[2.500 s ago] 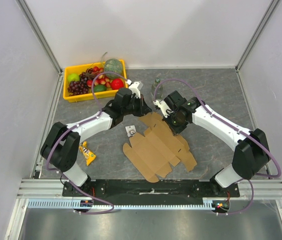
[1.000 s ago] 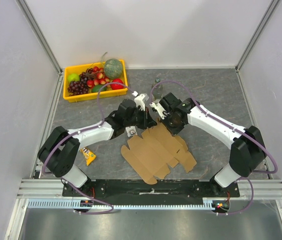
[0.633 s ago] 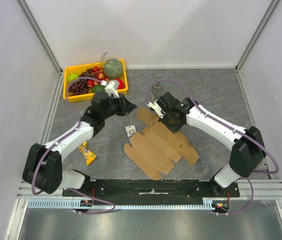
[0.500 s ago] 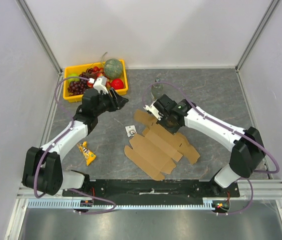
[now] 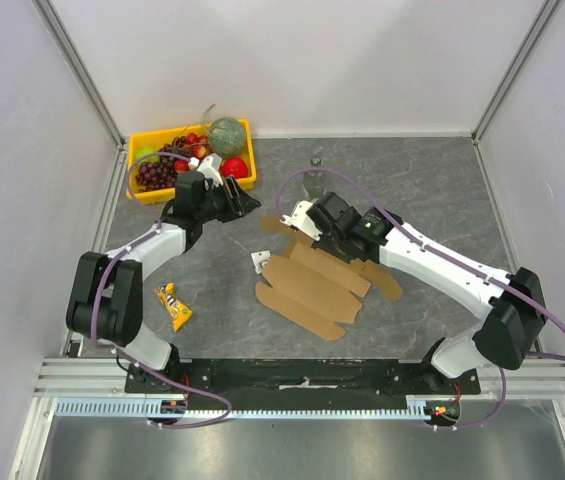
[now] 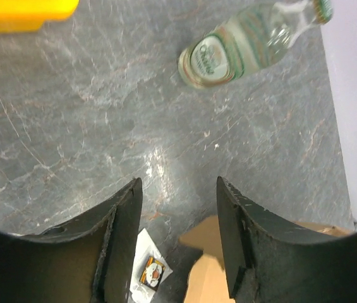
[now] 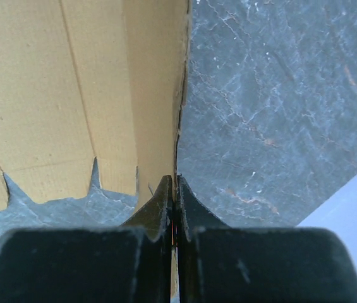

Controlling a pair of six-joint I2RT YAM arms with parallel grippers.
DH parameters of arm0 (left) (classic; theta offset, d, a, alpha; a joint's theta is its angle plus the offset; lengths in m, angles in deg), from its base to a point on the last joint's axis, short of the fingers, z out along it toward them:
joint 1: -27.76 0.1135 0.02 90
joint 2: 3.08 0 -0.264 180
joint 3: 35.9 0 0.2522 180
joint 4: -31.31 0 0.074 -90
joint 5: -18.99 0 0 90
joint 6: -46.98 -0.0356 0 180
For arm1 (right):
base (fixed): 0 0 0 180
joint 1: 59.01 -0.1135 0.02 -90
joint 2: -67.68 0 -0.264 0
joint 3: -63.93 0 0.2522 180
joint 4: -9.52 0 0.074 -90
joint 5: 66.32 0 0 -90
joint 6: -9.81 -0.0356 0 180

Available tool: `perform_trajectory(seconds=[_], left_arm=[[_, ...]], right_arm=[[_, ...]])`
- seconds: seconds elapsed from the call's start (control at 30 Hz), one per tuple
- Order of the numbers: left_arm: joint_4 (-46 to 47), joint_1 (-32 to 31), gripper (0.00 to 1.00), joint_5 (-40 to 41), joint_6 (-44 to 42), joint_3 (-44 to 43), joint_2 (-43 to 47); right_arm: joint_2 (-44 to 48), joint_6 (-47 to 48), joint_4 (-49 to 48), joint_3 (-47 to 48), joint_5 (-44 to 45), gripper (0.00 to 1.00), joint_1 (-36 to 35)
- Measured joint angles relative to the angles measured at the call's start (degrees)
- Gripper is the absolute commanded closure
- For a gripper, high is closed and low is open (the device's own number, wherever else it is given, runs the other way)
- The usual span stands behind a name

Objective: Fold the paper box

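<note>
The paper box is a brown die-cut cardboard sheet lying partly folded over on the grey table between the arms. My right gripper is shut on the sheet's far edge. In the right wrist view that edge stands upright between the closed fingers, and the notched sheet spreads away to the left. My left gripper is open and empty, apart from the box, to its upper left. In the left wrist view the gripper hangs over bare table, with a corner of the cardboard below.
A yellow bin of fruit stands at the back left, close behind the left gripper. A clear plastic bottle stands behind the box, shown in the left wrist view as the bottle. A small white packet and a candy bar lie left of the box.
My left gripper has opened, let go of the cardboard and drawn back left toward the yellow bin. My right gripper has lifted its edge a little.
</note>
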Motion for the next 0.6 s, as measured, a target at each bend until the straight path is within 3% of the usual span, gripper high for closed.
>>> perform_trajectory(seconds=[0.3, 0.6], left_arm=[[6.01, -0.37, 0.40, -4.79, -0.02, 3.08, -4.24], [16.41, -6.73, 0.51, -10.99, -1.55, 8.85, -5.35]], right_arm=[[1.62, 5.20, -3.82, -4.57, 2.89, 1.00, -1.88], [1.64, 6.71, -5.33, -4.90, 3.61, 1.00, -1.95]])
